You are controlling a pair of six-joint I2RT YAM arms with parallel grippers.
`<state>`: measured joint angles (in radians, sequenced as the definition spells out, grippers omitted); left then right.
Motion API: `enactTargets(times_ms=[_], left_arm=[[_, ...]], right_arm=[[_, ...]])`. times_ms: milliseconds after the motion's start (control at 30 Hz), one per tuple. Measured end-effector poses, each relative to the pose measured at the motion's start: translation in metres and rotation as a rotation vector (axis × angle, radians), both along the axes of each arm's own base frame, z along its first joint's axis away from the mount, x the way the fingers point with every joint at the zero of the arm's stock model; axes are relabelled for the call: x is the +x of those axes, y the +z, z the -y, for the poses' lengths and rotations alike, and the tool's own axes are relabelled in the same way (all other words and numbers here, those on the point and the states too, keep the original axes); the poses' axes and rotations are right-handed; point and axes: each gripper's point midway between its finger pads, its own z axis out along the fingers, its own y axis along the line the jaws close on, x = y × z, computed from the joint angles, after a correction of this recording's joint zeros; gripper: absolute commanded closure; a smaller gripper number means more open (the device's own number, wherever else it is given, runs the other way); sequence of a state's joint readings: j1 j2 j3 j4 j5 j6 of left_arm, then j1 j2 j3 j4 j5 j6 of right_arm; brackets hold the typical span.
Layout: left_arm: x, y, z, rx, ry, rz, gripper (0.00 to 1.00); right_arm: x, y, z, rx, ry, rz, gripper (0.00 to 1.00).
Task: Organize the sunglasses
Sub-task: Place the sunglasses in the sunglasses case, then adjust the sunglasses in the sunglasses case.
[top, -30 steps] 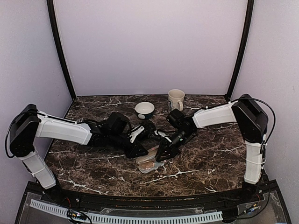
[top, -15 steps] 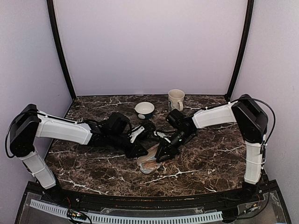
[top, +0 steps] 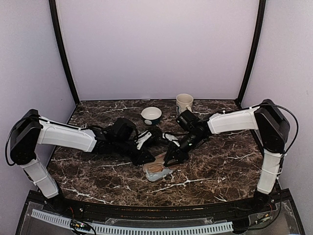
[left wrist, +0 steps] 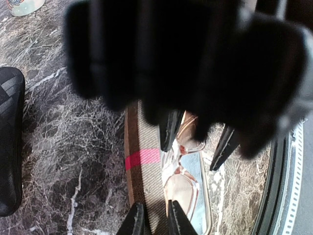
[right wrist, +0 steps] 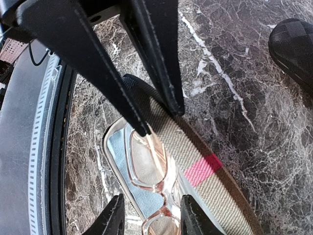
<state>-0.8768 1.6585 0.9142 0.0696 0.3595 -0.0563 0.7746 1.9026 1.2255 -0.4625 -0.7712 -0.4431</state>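
Your left gripper (left wrist: 155,207) is nearly closed, pinching the side wall of the open brown striped oblong case (left wrist: 142,157) on the dark veined marble table (top: 220,161). The sunglasses (left wrist: 181,190), with thin pinkish wire rims and pale lenses, lie inside it on the light-blue lining (right wrist: 117,147). Your right gripper (right wrist: 154,199) hangs over them, jaws apart, holding nothing.

The left gripper (left wrist: 153,219) is clamped on the case (left wrist: 142,142) lid; the right gripper (right wrist: 150,211) is held open over the case.

Lab test booth, plain lilac walls (top: 156,49), black frame poles (top: 63,54), dark marble-look table (top: 220,164), cable duct (top: 146,228) at front
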Motion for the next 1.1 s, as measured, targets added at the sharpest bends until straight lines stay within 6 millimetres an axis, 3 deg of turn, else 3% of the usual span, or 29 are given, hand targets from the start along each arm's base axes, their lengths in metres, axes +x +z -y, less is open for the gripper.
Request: enactTargets(times_ms=[200, 600, 933, 1100], left_arm=[[-0.003, -0.002, 0.001, 0.011, -0.008, 0.004, 0.84], [-0.002, -0.003, 0.001, 0.025, -0.004, 0.031, 0.85], [0.0, -0.003, 0.0, 0.038, 0.008, 0.044, 0.85], [0.0, -0.003, 0.0, 0.039, 0.01, 0.046, 0.85]], right_arm=[[-0.002, -0.003, 0.003, -0.022, -0.025, 0.012, 0.6], [-0.004, 0.018, 0.025, -0.043, -0.155, 0.071, 0.57], [-0.01, 0.02, 0.065, -0.114, -0.364, 0.105, 0.52], [-0.01, 0.009, 0.073, -0.173, -0.426, 0.118, 0.52]])
